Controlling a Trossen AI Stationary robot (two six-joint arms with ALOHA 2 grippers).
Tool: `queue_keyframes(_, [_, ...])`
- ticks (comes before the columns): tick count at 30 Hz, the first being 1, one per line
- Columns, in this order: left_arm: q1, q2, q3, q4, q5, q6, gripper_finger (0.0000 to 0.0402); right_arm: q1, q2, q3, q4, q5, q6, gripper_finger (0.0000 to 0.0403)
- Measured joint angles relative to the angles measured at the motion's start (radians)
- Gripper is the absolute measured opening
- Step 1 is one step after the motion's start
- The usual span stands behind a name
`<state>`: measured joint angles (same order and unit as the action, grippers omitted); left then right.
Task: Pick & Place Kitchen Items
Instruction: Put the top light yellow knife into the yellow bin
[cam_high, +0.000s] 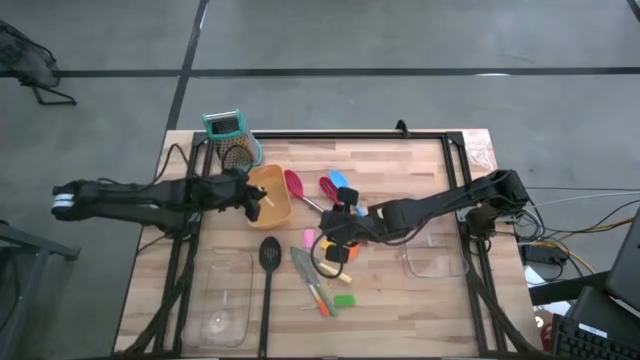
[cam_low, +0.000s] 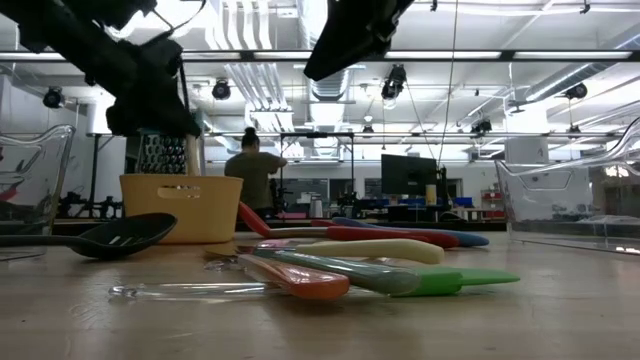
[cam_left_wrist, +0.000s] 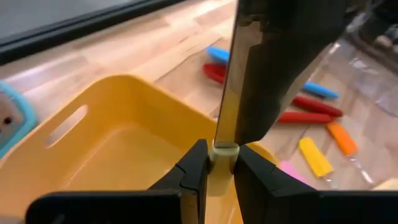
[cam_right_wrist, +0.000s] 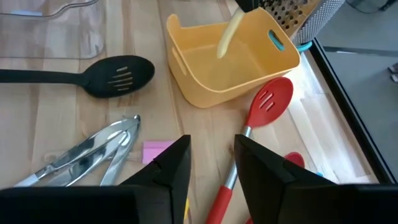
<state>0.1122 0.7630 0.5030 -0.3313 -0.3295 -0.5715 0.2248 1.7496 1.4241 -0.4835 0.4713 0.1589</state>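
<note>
Your left gripper (cam_left_wrist: 217, 163) pinches a cream-handled tool (cam_left_wrist: 233, 93) above the yellow tray (cam_high: 272, 196). Your right gripper (cam_right_wrist: 211, 163) hangs part open, holding nothing, over the red spoon (cam_right_wrist: 264, 104). The other utensils lie loose mid-way across the wooden table (cam_high: 400, 160). Behind it is a workshop with monitors and a person (cam_low: 252, 170) at a bench.

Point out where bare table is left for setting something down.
Bare wood: the far strip between the yellow tray and right rail, and the near patch right of the green-tipped tool. Crowded: the middle, around the right gripper, tongs and black slotted spoon.
</note>
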Motion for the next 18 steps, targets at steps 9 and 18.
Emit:
queue_keyframes(9, [0.035, 0.084, -0.001, 0.077, 0.145, 0.019, 0.0058, 0.009, 0.000, -0.003, 0.000, 0.000, 0.007, 0.0084])
queue_keyframes(18, [0.041, 0.197, -0.002, 0.094, 0.209, 0.002, 0.0058, 0.015, 0.000, -0.003, 0.000, 0.000, 0.007, 0.0059])
